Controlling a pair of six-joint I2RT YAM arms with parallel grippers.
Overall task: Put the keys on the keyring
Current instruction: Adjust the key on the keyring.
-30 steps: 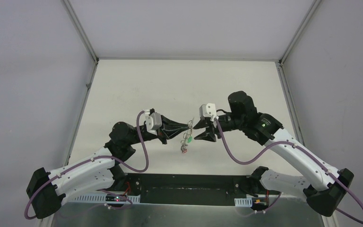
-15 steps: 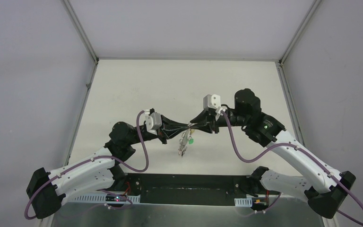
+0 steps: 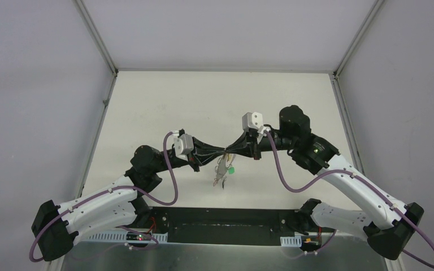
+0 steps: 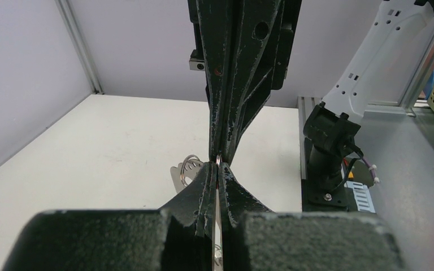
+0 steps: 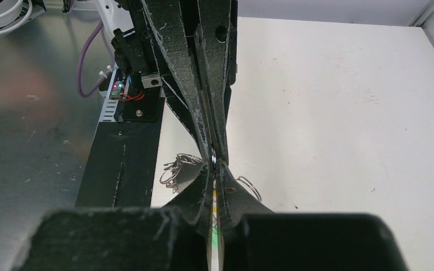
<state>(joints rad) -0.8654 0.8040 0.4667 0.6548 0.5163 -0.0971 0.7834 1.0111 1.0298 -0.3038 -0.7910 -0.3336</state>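
The left gripper and the right gripper meet tip to tip above the middle of the table, both pairs of jaws pressed together with no gap to be seen at the tips. In the left wrist view a small bright bit of metal glints exactly where the four tips touch, so the left jaws pinch the keyring. Whether the right jaws truly grip it or only press against it cannot be told. Thin silvery wire loops show on either side of the closed fingers in the right wrist view. The keys hang in a small bunch just below the meeting point, toward the arms' bases, with the green tag at their right side. The bunch hangs between the fingertips and the black base plate at the near edge. The far half of the table lies well apart from both arms, but both cross over its side rails.
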